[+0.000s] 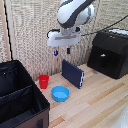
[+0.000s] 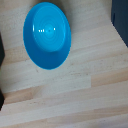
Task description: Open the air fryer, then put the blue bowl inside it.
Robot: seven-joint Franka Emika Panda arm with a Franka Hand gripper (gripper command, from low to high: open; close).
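Daylight-coloured wood of the table (image 1: pixel 100 95) is carrying everything in this scene. The white arm is hanging over the middle of it, and the gripper (image 1: pixel 62 51) is pointing straight down, high above the surface and holding nothing. Its two dark bluish fingertips (image 1: pixel 56 52) are standing wide apart, with an empty gap between them.

The blue bowl (image 1: pixel 60 93) is sitting upright on the wood, lower than the gripper and slightly toward the front edge. In the wrist view the blue bowl (image 2: pixel 47 35) is filling a big part of the picture, seen from directly above, empty inside (only soft light is shining on its bottom).

The red cup (image 1: pixel 44 81) is standing just beside the bowl, on the exterior view's left, not touching it. A dark navy slab (image 1: pixel 73 73) is standing on its edge behind the bowl, leaning a little.

The air fryer (image 1: pixel 110 52) is resting at the far side, on the exterior view's right, well apart from the bowl. Its drawer is looking closed, and the air fryer handle (image 1: pixel 102 58) is sticking out from the front face, with nothing touching it.

A black fabric bin (image 1: pixel 20 97) is occupying the near corner on the exterior view's left.
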